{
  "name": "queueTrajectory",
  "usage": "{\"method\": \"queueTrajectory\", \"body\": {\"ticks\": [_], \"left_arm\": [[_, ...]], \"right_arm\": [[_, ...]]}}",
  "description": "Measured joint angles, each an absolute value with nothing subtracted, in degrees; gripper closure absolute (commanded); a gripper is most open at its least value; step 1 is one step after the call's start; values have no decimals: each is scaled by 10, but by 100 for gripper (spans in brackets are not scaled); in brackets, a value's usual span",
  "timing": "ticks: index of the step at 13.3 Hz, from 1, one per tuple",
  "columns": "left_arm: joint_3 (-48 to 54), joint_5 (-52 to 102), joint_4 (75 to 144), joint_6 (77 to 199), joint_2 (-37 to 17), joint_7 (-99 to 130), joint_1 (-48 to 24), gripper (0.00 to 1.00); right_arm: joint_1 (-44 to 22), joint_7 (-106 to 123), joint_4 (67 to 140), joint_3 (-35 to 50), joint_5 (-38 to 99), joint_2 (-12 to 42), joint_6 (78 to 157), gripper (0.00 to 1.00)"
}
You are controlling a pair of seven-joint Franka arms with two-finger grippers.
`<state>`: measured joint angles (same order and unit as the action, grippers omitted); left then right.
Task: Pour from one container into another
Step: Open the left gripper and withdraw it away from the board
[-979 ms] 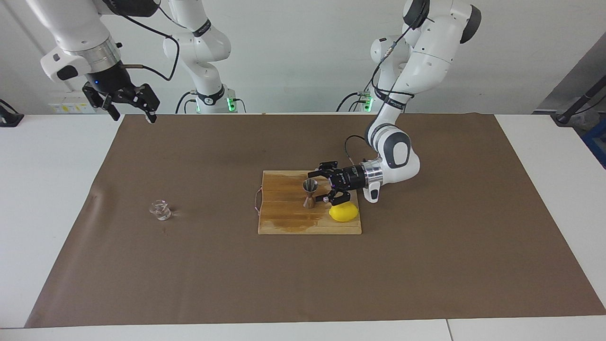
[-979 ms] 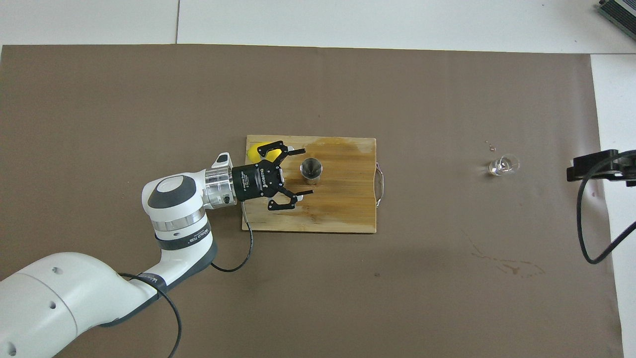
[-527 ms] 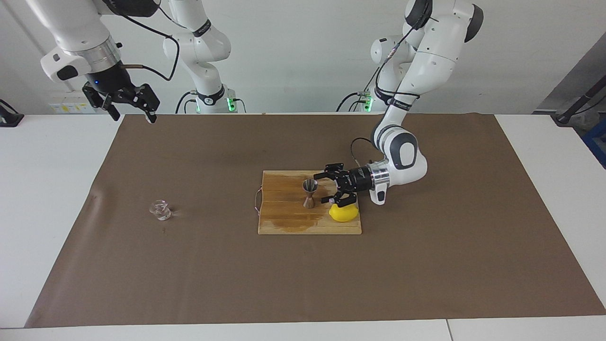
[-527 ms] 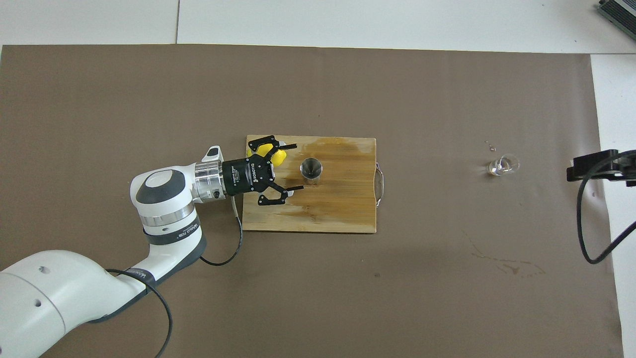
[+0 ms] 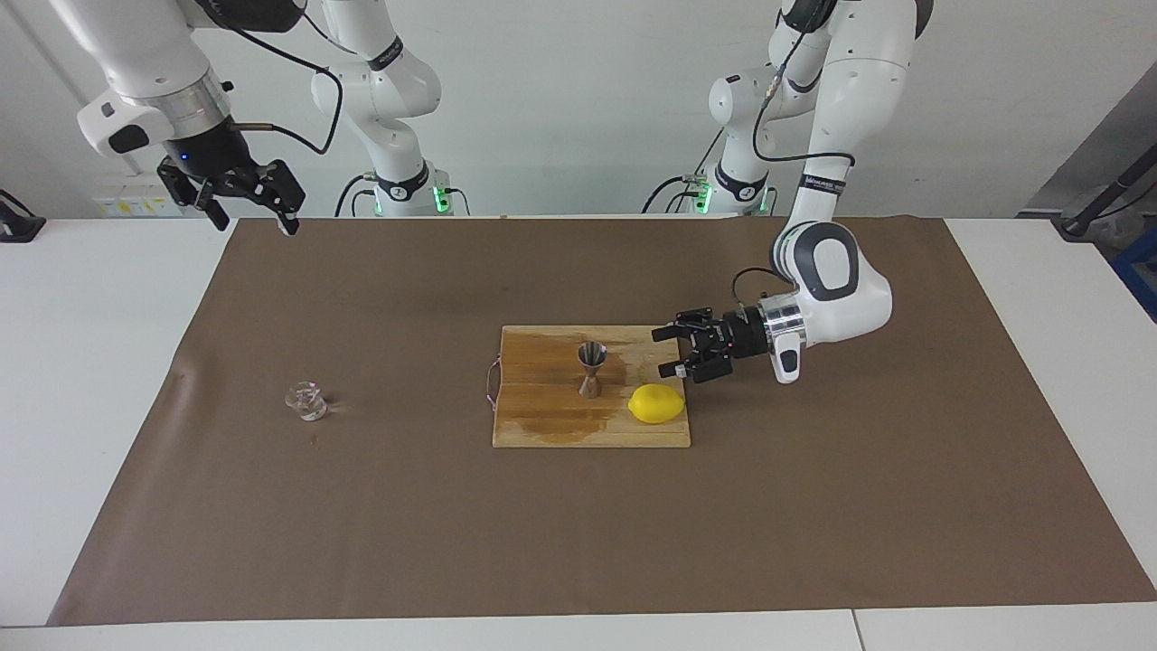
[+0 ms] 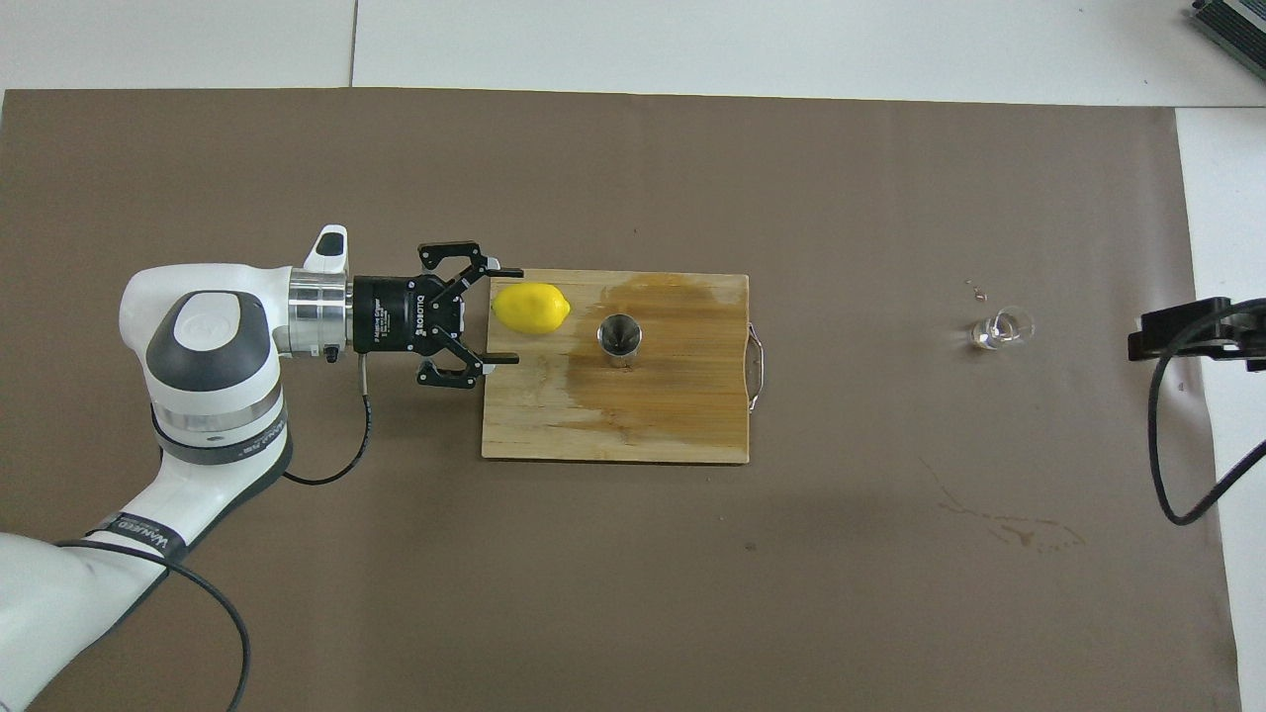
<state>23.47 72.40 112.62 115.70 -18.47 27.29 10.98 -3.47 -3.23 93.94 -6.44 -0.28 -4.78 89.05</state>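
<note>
A: The left claw (image 5: 673, 353) is hanging wide open and empty at the board's (image 5: 542, 429) edge toward the left arm's end, just beside the lemon (image 5: 656, 403). Where is the jigger (image 5: 591, 369) sitting?

B: It is standing upright mid-board, apart from the claw, with the lemon lying between them and slightly farther from the robots. The glass (image 5: 306, 400) is resting on the brown mat (image 5: 813, 506) well toward the right arm's end of the desk, nothing near it.

A: And the right claw (image 5: 242, 201)?

B: It is waiting, open and empty, raised above the middle of the mat's edge at its own end of the desk.

A: What is worrying you?

B: The board is looking wet around the jigger, so a sideways nudge could be sliding or tipping that narrow-waisted thing. The lemon could be rolling into it if a finger is clipping it.

A: And the glass?

B: It is small, round and clear, so a grip that is landing off-centre could be squirting it away or spilling whatever it is holding. I cannot tell how full it is.
</note>
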Motion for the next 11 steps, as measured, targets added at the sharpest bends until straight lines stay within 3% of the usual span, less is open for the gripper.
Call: {"method": "queueTrajectory", "body": {"ticks": [6,11], "left_arm": [[210,382,1063,1138,-131,268,109,0],[189,198,1040,1114,-91,164,110,0]], "right_arm": [[-35,-32,939,-64,-3,-48,890,0],[-35,-32,939,-64,-3,-48,890,0]]}}
